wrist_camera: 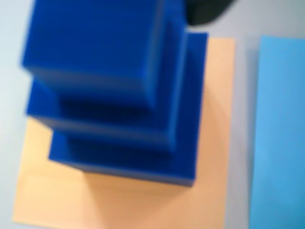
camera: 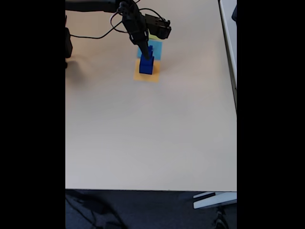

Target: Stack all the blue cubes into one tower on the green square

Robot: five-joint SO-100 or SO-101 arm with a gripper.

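Blue cubes stand stacked in a tower of three visible tiers on the orange square, not on any green patch, with the light-blue square just beside it on the right in the wrist view; no writing or label can be read on anything. In the fixed view the arm reaches down over the tower on the pale table, and the gripper sits at the top of the stack, too small and dark to tell whether it grasps the upper cube or has let go. Blur softens the wrist view, whose upper edge cuts off the top cube, and a dark shape at that edge cannot be made out.
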